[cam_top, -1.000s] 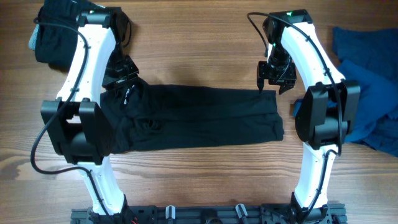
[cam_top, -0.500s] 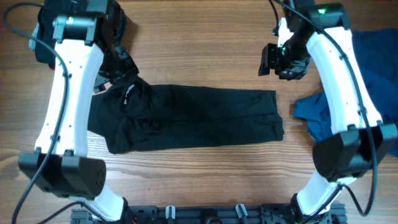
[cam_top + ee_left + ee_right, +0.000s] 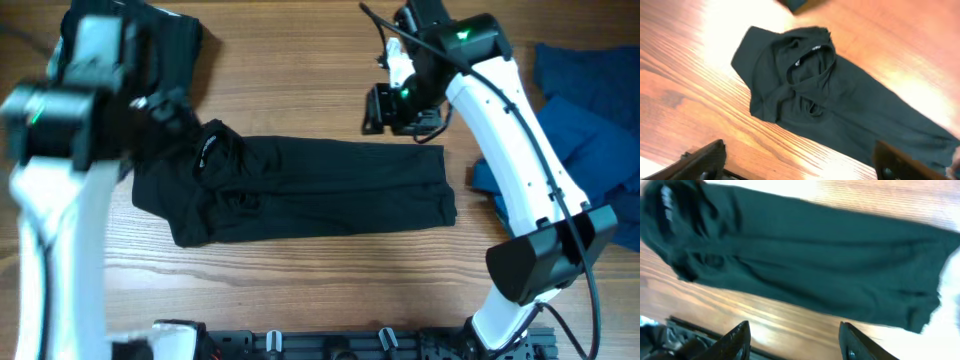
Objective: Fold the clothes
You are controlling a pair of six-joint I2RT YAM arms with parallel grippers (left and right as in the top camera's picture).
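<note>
A black shirt (image 3: 320, 190) lies in a long folded strip across the middle of the table, collar end (image 3: 810, 50) to the left. My left gripper (image 3: 800, 167) hangs high above that end, open wide and empty; its arm (image 3: 60, 120) shows blurred in the overhead view. My right gripper (image 3: 392, 108) hovers just past the strip's far edge, right of middle. Its fingers (image 3: 737, 341) stand apart with only bare wood between them. The strip (image 3: 805, 255) fills the right wrist view.
Blue garments (image 3: 590, 130) lie heaped at the right edge, partly under the right arm. Another black garment (image 3: 175, 35) sits at the far left corner. The rail of the arm bases (image 3: 340, 345) runs along the near edge.
My left gripper has opened, let go of the shirt's collar end and risen. My right gripper has swung left along the shirt's far edge. The shirt's left end has spread out to the left.
</note>
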